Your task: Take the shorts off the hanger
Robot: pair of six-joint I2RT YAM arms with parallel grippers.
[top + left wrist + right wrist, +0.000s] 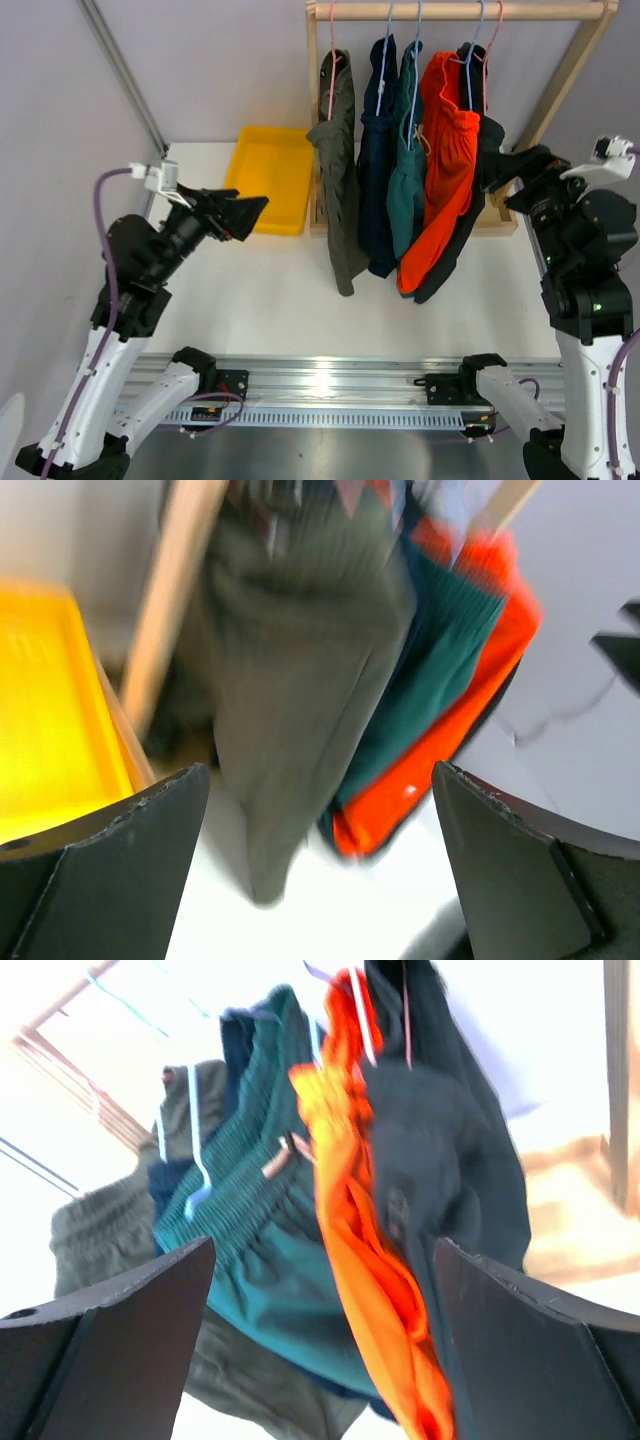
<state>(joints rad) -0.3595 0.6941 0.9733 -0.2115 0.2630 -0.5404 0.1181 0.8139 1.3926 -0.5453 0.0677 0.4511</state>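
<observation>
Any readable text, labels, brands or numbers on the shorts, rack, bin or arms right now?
None can be read.
The shorts, wooden rack and yellow bin show no print in any view, and both wrist views are blurred.

We've got the black two-finger left gripper (243, 213) held up high, pointing right and forward — jaws spread wide. The black right gripper (498, 167) is raised too, pointing left toward the middle — jaws just as wide apart.
</observation>
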